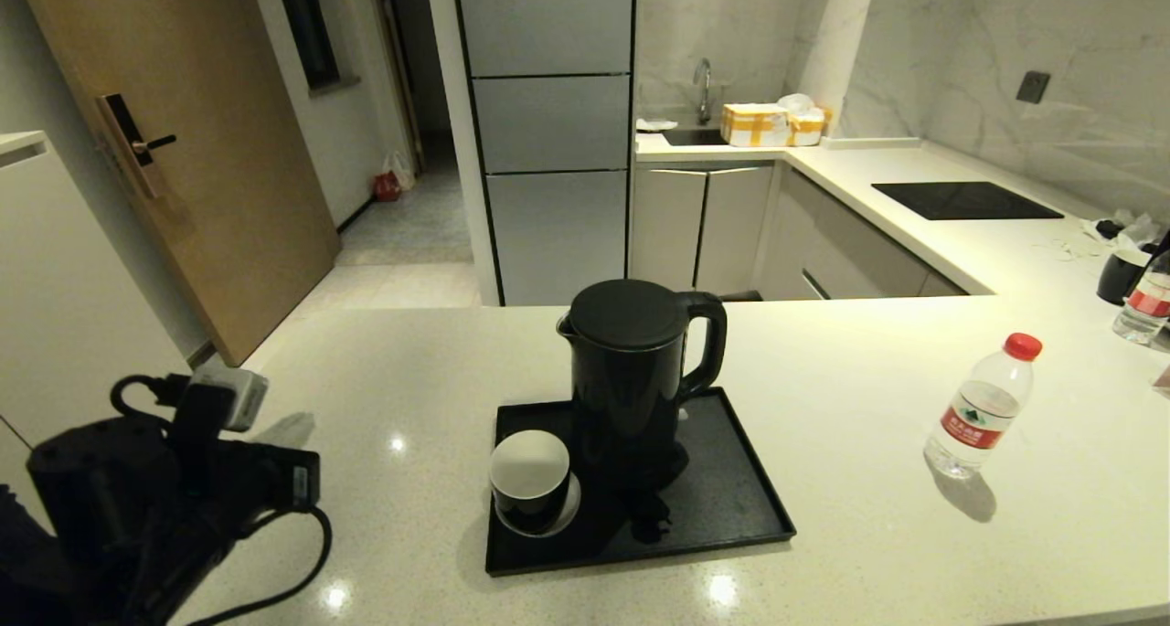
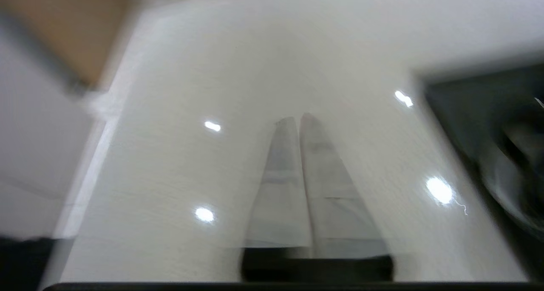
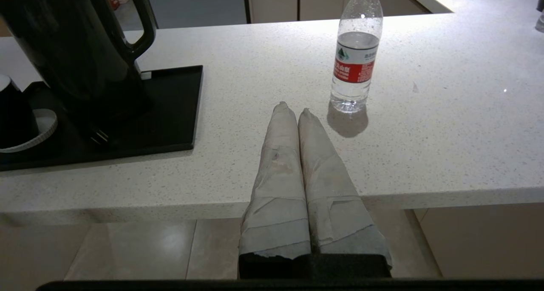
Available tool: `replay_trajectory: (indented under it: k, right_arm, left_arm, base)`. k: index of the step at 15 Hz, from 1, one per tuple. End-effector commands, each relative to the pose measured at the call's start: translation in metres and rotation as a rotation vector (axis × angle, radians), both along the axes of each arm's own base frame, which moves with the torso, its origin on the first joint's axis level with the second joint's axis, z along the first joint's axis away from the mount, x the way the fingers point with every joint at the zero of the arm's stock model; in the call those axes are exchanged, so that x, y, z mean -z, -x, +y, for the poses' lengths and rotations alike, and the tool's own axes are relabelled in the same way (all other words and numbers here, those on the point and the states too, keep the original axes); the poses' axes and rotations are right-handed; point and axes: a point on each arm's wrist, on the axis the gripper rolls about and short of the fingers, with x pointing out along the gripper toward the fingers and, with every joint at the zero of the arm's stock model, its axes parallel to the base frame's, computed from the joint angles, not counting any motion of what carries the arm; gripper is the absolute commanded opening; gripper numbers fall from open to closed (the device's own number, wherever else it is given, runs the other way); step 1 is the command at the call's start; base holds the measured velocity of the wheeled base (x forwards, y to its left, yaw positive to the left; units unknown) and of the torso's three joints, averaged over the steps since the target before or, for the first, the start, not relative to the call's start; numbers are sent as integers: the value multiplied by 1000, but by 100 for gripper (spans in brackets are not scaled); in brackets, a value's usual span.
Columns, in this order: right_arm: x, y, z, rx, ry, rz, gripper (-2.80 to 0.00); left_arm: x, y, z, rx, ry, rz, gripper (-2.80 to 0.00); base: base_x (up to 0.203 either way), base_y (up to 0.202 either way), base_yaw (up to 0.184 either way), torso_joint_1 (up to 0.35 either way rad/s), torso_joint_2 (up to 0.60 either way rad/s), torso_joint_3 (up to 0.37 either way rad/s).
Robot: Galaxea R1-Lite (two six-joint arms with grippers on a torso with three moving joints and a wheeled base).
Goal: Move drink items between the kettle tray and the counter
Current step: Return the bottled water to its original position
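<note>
The black cup (image 1: pixel 529 479), white inside, stands on a white saucer (image 1: pixel 567 507) at the front left of the glossy black kettle tray (image 1: pixel 731 507), beside the tall black kettle (image 1: pixel 631 379). The clear water bottle (image 1: pixel 983 407) with red cap stands upright on the speckled counter (image 1: pixel 411 397), right of the tray. My left gripper (image 2: pixel 297 119) is shut and empty over the counter, left of the tray (image 2: pixel 467 100). My right gripper (image 3: pixel 293 108) is shut and empty at the counter's front edge, short of the bottle (image 3: pixel 355 57) and right of the tray (image 3: pixel 170 108).
A second dark cup (image 1: pixel 1120 274) and a second bottle (image 1: pixel 1143 306) stand at the far right of the counter. A black cooktop panel (image 1: pixel 964 199) lies further back. The left arm's body (image 1: pixel 164 498) fills the lower left corner.
</note>
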Motion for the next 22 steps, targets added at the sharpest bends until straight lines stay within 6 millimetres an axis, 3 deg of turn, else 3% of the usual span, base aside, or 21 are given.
replay_trajectory:
  k: [1, 3, 5, 6, 8, 10, 14, 16, 18, 22]
  right_arm:
    - [1, 0, 0, -1, 0, 4, -280]
    - [1, 0, 0, -1, 0, 4, -280]
    - [1, 0, 0, -1, 0, 6, -280]
    - [1, 0, 0, -1, 0, 4, -280]
    - [1, 0, 0, 1, 0, 4, -280]
    - [1, 0, 0, 0, 0, 4, -280]
    - [1, 0, 0, 0, 0, 4, -280]
    - [1, 0, 0, 0, 0, 5, -280]
    - [1, 0, 0, -1, 0, 4, -280]
    - [1, 0, 0, -1, 0, 4, -280]
  left_arm:
    - [-79, 16, 17, -105, 30, -186, -280]
    - [-149, 61, 25, -142, 86, -178, -280]
    - [-180, 131, 26, -108, 142, -166, -280]
    - [-184, 166, 25, -91, 166, -178, -280]
    - [-172, 222, 21, -67, 197, -181, -280]
    - [-147, 258, 18, -52, 220, -138, -280]
    - [-106, 276, 17, -19, 217, -52, -280]
    - [-69, 290, 18, 36, 191, -76, -280]
    - [-28, 283, 19, 51, 175, -65, -280]
    - [3, 251, 20, 64, 129, -207, -280]
  base:
    - [0, 0, 0, 0, 0, 0]
    - [0, 0, 0, 0, 0, 0]
    - [0, 0, 0, 0, 0, 0]
    - [0, 0, 0, 0, 0, 0]
    - [0, 0, 0, 0, 0, 0]
    - [0, 0, 0, 0, 0, 0]
    - [0, 0, 0, 0, 0, 0]
    - [0, 0, 0, 0, 0, 0]
    - [0, 0, 0, 0, 0, 0]
    - [0, 0, 0, 0, 0, 0]
